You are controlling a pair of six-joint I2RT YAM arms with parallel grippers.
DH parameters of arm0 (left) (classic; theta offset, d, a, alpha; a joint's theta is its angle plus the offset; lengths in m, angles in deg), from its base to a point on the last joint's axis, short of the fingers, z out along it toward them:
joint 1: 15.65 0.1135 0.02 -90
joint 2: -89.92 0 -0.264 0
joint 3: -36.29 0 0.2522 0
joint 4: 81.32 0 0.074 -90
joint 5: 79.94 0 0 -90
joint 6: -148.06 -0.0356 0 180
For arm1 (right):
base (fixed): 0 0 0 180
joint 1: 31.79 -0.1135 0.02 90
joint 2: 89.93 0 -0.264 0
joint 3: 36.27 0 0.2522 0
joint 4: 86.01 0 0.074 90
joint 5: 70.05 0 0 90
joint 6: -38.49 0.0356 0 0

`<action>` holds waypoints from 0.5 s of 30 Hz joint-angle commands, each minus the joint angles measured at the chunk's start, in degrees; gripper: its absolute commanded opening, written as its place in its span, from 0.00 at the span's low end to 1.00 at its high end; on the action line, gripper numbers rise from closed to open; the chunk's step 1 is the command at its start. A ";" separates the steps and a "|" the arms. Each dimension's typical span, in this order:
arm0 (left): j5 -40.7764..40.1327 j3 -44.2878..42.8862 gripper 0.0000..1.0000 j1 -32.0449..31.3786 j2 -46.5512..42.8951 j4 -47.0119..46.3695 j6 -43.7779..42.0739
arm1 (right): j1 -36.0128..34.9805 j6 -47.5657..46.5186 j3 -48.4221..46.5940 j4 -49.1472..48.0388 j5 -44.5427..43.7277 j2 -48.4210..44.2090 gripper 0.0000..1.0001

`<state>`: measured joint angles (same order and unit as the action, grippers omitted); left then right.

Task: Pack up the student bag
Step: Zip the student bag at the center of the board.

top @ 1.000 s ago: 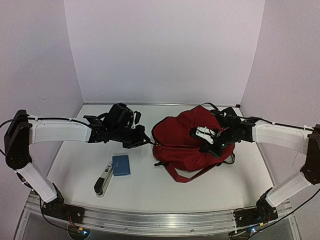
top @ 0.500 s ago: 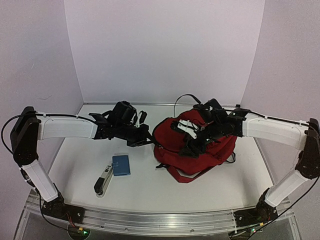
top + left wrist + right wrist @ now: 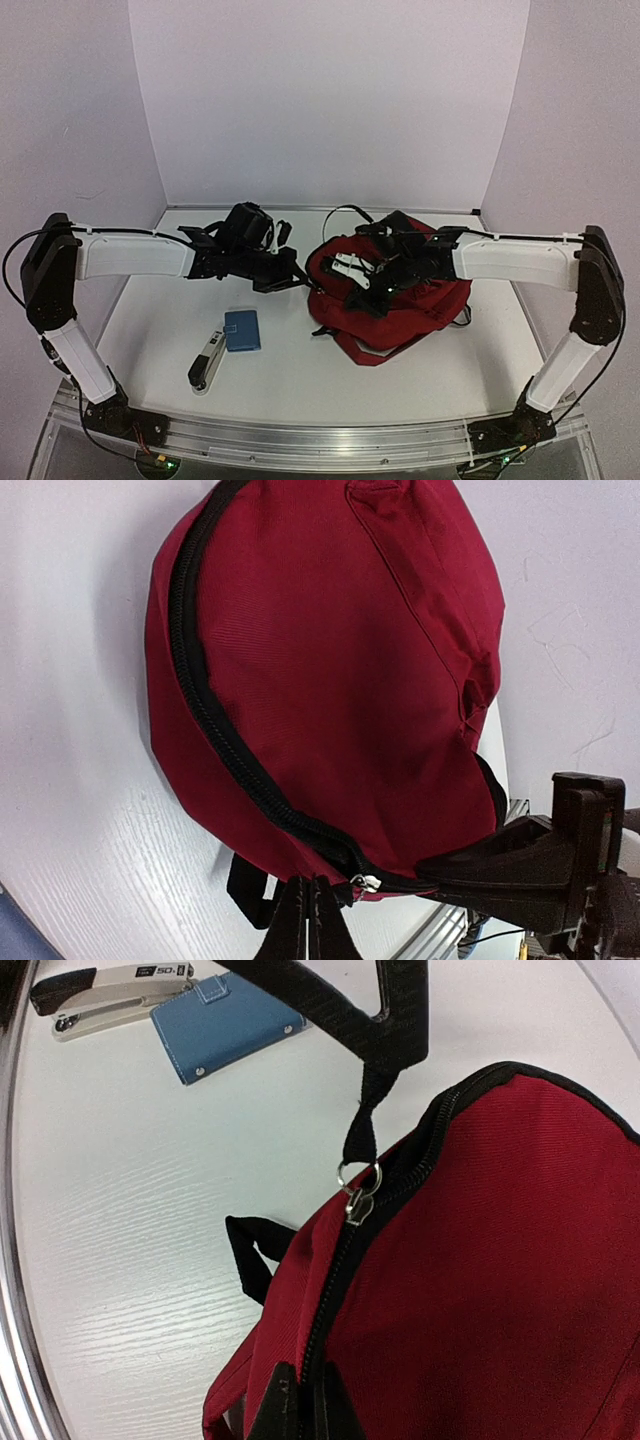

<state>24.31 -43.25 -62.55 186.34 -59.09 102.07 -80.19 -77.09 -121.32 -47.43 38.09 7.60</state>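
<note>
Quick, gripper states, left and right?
Left gripper: shut on the black zipper pull.
Right gripper: shut on the student bag, beside its zipper.

1 bag (image 3: 430,300), 1 stapler (image 3: 207,365), 1 blue case (image 3: 242,330).

Even, soft light comes from above, bright on my white table (image 3: 300,370); the student bag (image 3: 420,305) throws only a faint, short shadow; my overhead view bows at its edges; both my wrist views are sharp on the red weave and the zipper pull (image 3: 360,1135); a pale sheen lies on the tabletop.
</note>
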 commanded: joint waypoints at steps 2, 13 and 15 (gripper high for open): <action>-5.55 -1.61 0.00 2.83 0.27 -0.40 0.98 | -0.27 -3.91 7.40 4.88 -2.84 -10.05 0.00; -0.13 -2.61 0.00 5.05 0.28 -0.25 -2.88 | 4.18 -18.42 26.04 11.72 -11.90 -29.15 0.00; 4.80 -2.13 0.00 4.71 0.21 -2.75 -3.20 | 7.54 -21.15 25.64 12.73 -11.82 -29.96 0.04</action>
<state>27.79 -43.49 -59.79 187.76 -58.88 101.40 -78.18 -89.70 -97.75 -45.74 31.31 -18.79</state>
